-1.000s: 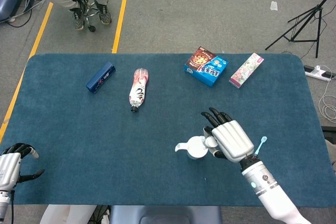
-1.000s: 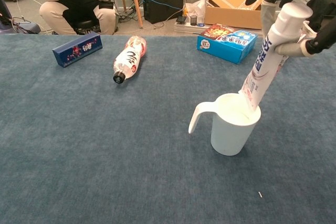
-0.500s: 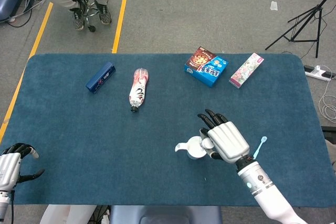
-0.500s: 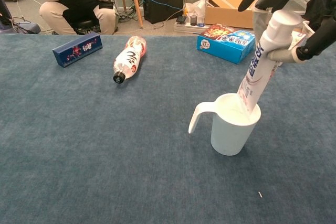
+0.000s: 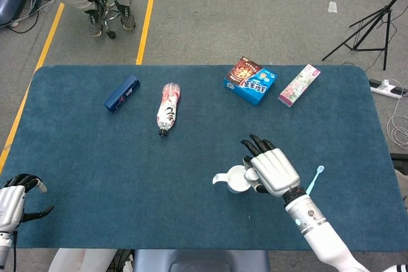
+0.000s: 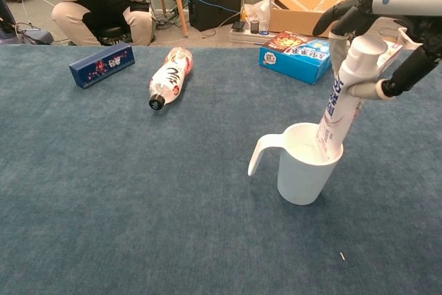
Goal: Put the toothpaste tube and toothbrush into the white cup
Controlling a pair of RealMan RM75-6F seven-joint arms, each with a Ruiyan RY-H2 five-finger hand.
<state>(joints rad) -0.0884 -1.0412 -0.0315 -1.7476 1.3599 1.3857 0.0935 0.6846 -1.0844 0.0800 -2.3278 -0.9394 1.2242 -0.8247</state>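
The white cup (image 6: 305, 165) (image 5: 236, 179) stands upright on the blue table, handle pointing left. My right hand (image 6: 387, 25) (image 5: 273, 171) holds the white toothpaste tube (image 6: 343, 94) by its upper end above the cup. The tube leans slightly right, its lower end inside the cup's mouth. A light blue toothbrush (image 5: 313, 179) lies on the table just right of my right hand in the head view. My left hand (image 5: 18, 197) hovers over the table's near left corner, fingers curled, holding nothing.
A plastic bottle (image 5: 167, 107) (image 6: 168, 76) lies on its side mid-table. A dark blue box (image 5: 122, 93) (image 6: 101, 64) sits far left, a blue snack box (image 5: 250, 81) (image 6: 298, 54) and a pink box (image 5: 299, 85) at the far right. A person sits beyond the table.
My right hand has lowered with the tube, sinking its lower end deeper into the cup and standing it more upright. The left hand has not moved.
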